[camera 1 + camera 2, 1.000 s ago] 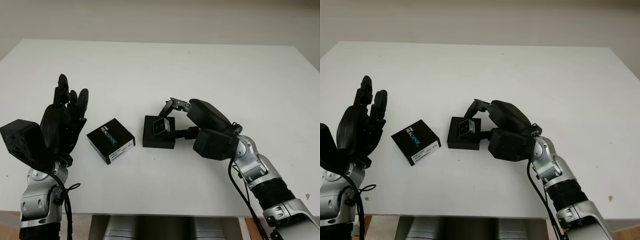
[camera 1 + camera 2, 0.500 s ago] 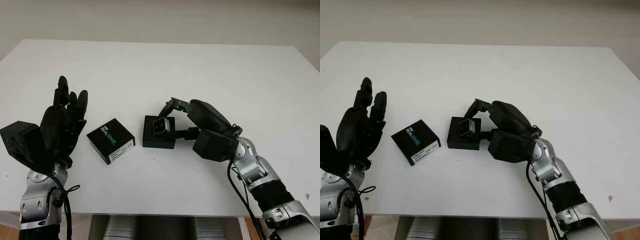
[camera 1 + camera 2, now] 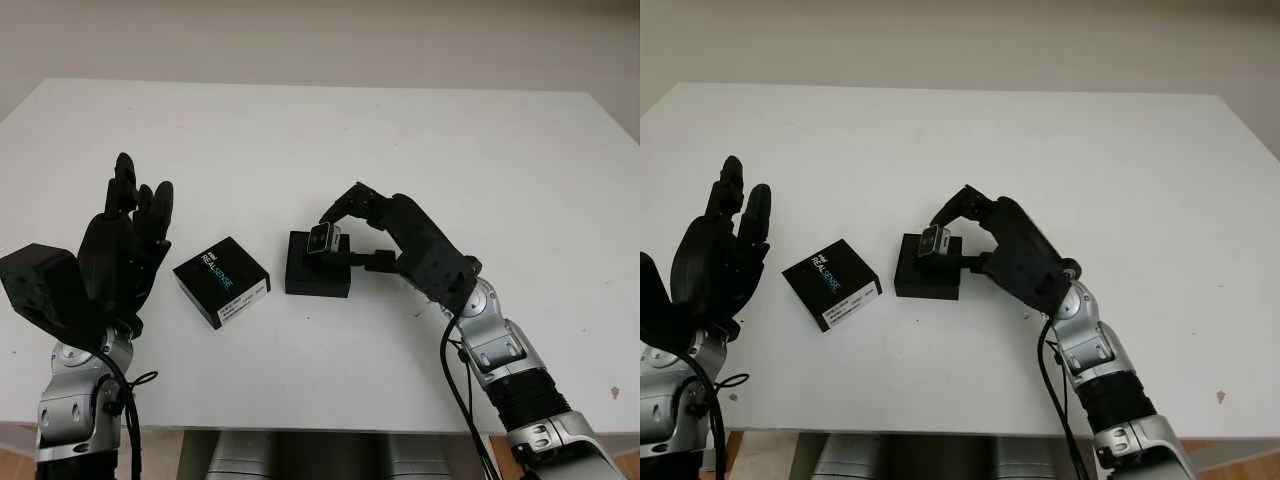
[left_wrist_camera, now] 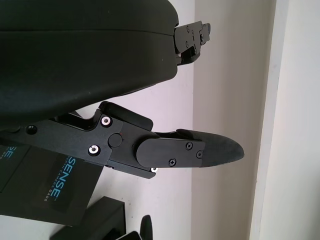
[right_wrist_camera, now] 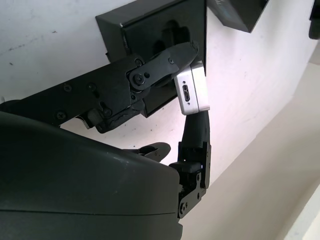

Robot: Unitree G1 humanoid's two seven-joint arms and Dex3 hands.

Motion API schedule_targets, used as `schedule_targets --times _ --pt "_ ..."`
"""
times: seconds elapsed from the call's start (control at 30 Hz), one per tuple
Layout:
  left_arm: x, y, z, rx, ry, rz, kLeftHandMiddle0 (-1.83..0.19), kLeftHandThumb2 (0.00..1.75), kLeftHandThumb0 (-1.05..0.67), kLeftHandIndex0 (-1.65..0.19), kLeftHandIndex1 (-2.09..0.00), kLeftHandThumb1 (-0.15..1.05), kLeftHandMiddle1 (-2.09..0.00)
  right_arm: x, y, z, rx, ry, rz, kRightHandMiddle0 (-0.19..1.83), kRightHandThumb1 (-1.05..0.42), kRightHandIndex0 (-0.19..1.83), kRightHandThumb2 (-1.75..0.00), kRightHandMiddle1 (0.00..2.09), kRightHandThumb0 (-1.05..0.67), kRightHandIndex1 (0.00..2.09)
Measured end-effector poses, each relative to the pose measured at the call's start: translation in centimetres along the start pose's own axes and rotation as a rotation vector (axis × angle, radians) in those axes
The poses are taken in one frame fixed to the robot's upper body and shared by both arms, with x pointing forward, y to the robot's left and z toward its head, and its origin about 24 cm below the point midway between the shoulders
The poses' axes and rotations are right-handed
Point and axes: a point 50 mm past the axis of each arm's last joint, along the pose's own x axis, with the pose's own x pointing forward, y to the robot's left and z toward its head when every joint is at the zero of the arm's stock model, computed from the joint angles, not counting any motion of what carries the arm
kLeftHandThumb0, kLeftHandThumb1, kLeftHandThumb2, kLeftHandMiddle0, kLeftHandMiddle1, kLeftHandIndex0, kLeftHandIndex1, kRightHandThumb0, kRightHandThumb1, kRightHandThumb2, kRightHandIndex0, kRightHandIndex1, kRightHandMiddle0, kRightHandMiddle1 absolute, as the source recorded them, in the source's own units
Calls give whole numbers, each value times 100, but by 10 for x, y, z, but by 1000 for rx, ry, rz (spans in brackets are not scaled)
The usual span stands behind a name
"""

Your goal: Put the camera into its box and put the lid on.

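1. The right hand is turning its wrist over compared with a moment ago: the bulky back of the hand is rolling away to the right, so the fingers now arch more openly over the box.
2. It is holding the small silver camera pinched between its fingertips; the camera is sitting a little higher and more tilted than before, just above the box's open top and not yet seated in the recess.
3. This is reading as the hand lining the camera up with the cut-out, so the placing step looks under way but unfinished; a slanted camera could catch on the rim.
4. The lid, black with white printed lettering, is lying on the surface just left of the box, untouched, where it lay a second ago.
5. The left hand is hovering open, raised at the near left beside the lid, barely shifted.
6. The surface is a plain white tabletop, carrying the box and the lid. Beyond its far edge a pale, bare wall is showing.
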Motion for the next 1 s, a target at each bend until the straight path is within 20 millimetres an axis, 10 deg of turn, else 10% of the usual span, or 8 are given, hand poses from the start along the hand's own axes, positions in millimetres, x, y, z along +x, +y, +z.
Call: schedule_targets --times 1.0 --pt "1 0 2 -5 18 8 19 29 -70 19 -2 105 -1 3 5 -5 308 114 138 35 -95 31 -5 162 -45 3"
